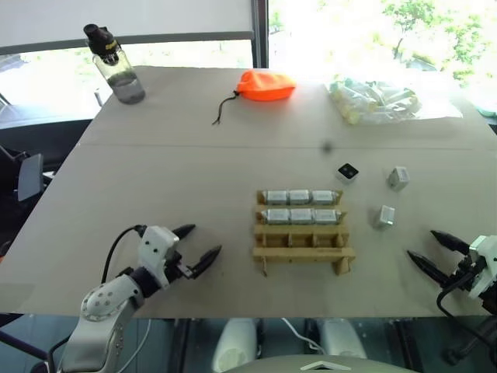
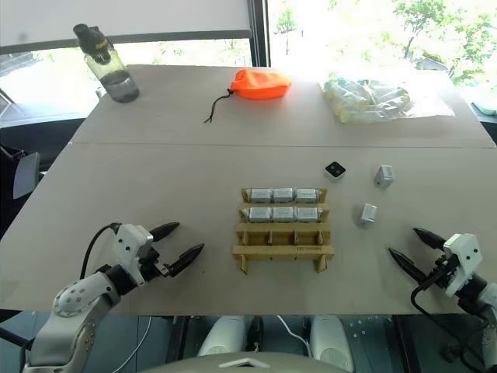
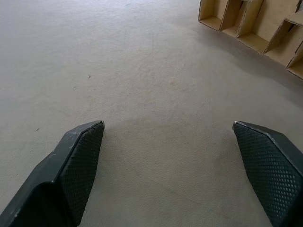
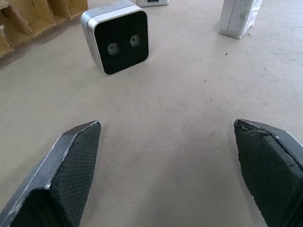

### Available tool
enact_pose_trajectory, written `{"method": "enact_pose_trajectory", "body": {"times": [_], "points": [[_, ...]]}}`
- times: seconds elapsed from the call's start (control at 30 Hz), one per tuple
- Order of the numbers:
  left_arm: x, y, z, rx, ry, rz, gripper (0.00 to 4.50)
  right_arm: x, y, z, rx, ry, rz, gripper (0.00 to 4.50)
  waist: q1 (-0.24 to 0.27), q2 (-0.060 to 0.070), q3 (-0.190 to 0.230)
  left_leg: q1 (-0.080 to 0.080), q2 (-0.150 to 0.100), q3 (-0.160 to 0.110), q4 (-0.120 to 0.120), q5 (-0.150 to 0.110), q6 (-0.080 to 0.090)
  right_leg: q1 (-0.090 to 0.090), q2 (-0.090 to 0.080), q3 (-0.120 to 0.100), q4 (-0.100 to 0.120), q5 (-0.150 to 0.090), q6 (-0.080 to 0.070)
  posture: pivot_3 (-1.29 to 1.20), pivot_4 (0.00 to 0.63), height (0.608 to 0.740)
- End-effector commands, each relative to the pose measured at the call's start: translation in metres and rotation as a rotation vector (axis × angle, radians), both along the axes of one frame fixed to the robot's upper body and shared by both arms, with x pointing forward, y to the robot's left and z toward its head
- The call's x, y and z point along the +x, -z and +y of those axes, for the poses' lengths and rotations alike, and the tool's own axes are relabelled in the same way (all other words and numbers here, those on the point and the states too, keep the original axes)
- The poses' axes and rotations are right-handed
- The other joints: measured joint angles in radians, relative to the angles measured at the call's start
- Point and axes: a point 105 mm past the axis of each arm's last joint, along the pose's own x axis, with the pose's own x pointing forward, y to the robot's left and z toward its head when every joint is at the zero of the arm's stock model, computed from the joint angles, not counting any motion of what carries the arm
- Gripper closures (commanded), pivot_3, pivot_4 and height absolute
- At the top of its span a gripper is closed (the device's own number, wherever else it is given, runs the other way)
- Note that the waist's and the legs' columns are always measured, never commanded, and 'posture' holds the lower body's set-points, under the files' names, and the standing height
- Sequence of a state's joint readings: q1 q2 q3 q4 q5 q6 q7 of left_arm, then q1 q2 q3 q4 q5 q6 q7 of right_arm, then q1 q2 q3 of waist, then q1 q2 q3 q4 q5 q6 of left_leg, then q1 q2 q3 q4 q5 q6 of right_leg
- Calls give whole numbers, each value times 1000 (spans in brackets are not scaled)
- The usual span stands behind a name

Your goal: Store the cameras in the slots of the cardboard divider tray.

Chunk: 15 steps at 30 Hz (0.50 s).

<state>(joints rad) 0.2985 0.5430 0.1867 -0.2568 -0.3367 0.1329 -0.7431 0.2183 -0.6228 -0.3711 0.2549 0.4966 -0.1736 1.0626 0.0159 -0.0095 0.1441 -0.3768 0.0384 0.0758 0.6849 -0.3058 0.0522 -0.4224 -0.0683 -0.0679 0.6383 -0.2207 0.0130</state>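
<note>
The cardboard divider tray (image 1: 303, 242) lies at the table's middle, with several silver-grey cameras (image 1: 300, 196) filling its two far rows and its two near rows bare. Three loose cameras lie to its right: one black face up (image 1: 347, 172), one further right (image 1: 398, 178), one nearer me (image 1: 384, 217). My right gripper (image 1: 422, 244) is open just short of that nearest camera (image 4: 120, 42), whose black face is turned toward it. My left gripper (image 1: 203, 241) is open over bare table left of the tray (image 3: 255, 23). Neither holds anything.
At the far side stand a water bottle (image 1: 116, 66) on the left, an orange pouch (image 1: 265, 85) with a cord in the middle, and a clear bag of pale tubes (image 1: 377, 99) on the right. The table's front edge runs just below both grippers.
</note>
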Motion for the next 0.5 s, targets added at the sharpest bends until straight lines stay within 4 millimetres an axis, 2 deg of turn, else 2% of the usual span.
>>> {"method": "enact_pose_trajectory", "body": {"times": [0.03, 0.5], "points": [[-3, 4, -3, -2, 20, 21, 0, 1, -14, -5, -21, 11, -64, 47, 0, 0, 0, 0, 0, 0, 0, 0, 0, 0, 0, 0, 0, 0, 0, 0, 150, 740], [-2, 2, 0, -13, 27, 17, 0, 6, -16, 4, -29, -6, -81, 47, 0, 0, 0, 0, 0, 0, 0, 0, 0, 0, 0, 0, 0, 0, 0, 0, 150, 740]]}}
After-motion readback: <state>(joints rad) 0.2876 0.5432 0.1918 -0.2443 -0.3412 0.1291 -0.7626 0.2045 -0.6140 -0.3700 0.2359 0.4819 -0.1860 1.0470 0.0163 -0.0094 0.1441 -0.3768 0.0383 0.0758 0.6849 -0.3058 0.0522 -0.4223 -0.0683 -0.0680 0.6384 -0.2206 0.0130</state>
